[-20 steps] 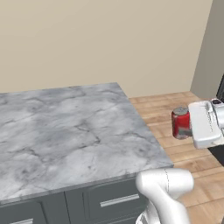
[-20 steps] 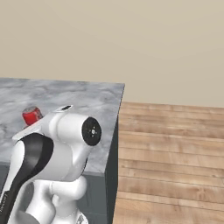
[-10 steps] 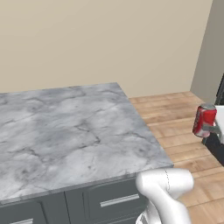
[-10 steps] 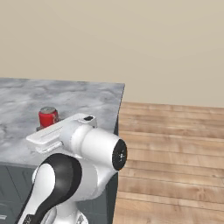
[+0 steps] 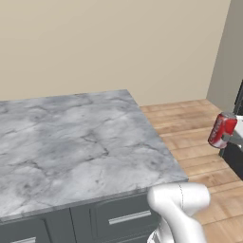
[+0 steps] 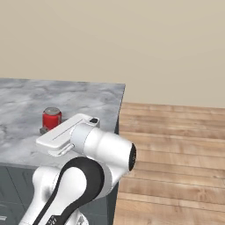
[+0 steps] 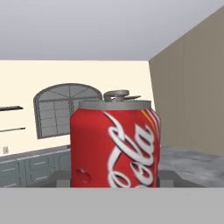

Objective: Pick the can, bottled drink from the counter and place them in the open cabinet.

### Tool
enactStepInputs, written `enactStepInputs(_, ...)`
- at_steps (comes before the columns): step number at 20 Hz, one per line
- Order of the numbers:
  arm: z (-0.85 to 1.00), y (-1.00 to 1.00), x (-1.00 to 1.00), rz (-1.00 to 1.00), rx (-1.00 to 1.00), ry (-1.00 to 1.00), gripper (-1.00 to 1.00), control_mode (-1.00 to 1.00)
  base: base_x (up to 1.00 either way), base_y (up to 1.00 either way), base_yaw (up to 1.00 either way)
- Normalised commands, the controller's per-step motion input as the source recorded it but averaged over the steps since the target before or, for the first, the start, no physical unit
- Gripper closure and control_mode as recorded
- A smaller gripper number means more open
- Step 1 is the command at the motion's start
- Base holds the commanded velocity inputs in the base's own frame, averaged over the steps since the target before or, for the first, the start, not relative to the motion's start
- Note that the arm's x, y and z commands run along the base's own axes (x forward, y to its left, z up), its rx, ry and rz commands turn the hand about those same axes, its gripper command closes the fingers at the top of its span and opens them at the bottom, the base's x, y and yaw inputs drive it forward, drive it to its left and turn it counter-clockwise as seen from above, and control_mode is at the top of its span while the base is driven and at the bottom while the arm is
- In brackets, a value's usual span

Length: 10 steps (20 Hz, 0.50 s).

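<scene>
Left base view: the can point(image 5: 222, 130) is held upright at the right edge, clear of the counter point(image 5: 71, 137) and out over the wooden floor point(image 5: 190, 137). The gripper point(image 5: 233, 137) shows in part beside it, a grey finger against the can's lower side. The marble top visible here carries nothing. A dark unit point(image 5: 237, 152) stands just behind the can.

Right base view: the can point(image 6: 52, 118) appears above the arm's white link point(image 6: 70, 132), with a small grey finger tip point(image 6: 44, 130) at its base. The counter point(image 6: 26, 101) lies behind it in this line of sight — the can is not resting on it.

Hand view: the can point(image 7: 114, 144) stands upright and close to the lens, silver top and pull tab uppermost. Grey finger pads point(image 7: 63, 178) sit against its lower flanks on both sides, so the pincer is judged to be pinching the can. An arched window point(image 7: 57, 109) and low grey cabinets point(image 7: 26, 164) lie beyond.

Hazards: the grip is low on the body. A fast swing could tip or slide the can out over the floor. The dark unit is near — a wide arc could strike it. The cabinet's position cannot be told from these views.
</scene>
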Motion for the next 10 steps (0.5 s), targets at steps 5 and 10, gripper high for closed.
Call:
enactStepInputs(5, 0.0, 0.0, 0.0, 0.0, 0.0, 0.0, 1.0, -1.0, 0.0, 0.0, 0.0)
enactStepInputs(10, 0.0, 0.0, 0.0, 0.0, 0.0, 0.0, 1.0, 1.0, -0.58, -0.09, -0.04)
